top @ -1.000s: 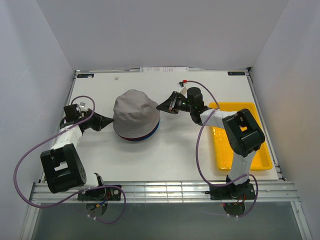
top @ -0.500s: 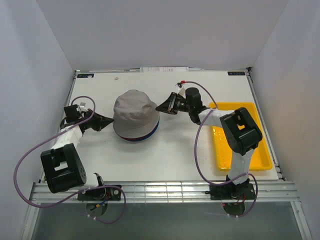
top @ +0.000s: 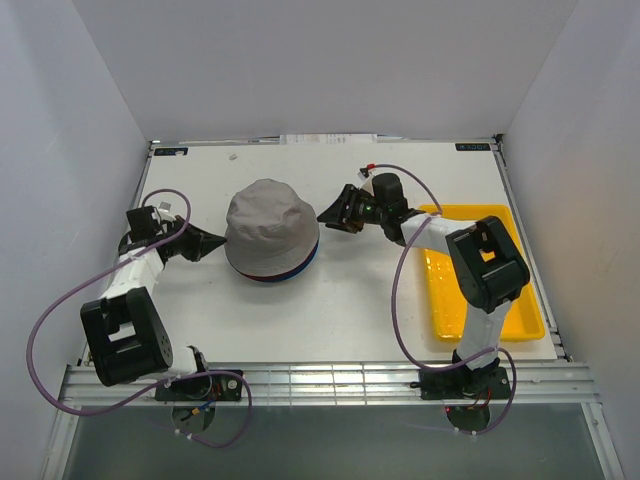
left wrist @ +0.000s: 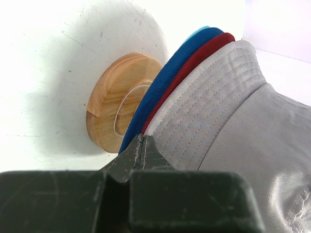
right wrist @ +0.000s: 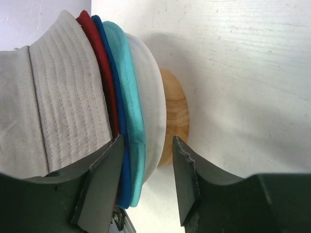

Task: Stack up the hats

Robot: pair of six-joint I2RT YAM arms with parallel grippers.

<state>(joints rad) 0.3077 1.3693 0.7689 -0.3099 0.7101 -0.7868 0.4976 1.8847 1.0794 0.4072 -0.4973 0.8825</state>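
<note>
Lab booth (white walls (top: 330,70))

The five hats (top: 270,235) are sitting nested in one pile, left of centre in the overhead frame. The grey hat (top: 268,222) is lying on top, crown up, covering the rest. Beneath its stitched brim, the dark red hat (right wrist: 99,58), navy blue hat (left wrist: 163,87), teal hat (right wrist: 130,97) and white hat (right wrist: 151,97) are showing only brim edges, layered in that order.

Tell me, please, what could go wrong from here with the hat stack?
The right gripper is open with the teal hat and white hat brims between its jaws; withdrawing could snag them. The left gripper is shut against the grey hat brim; if pinching fabric, it may drag that hat askew.
</note>
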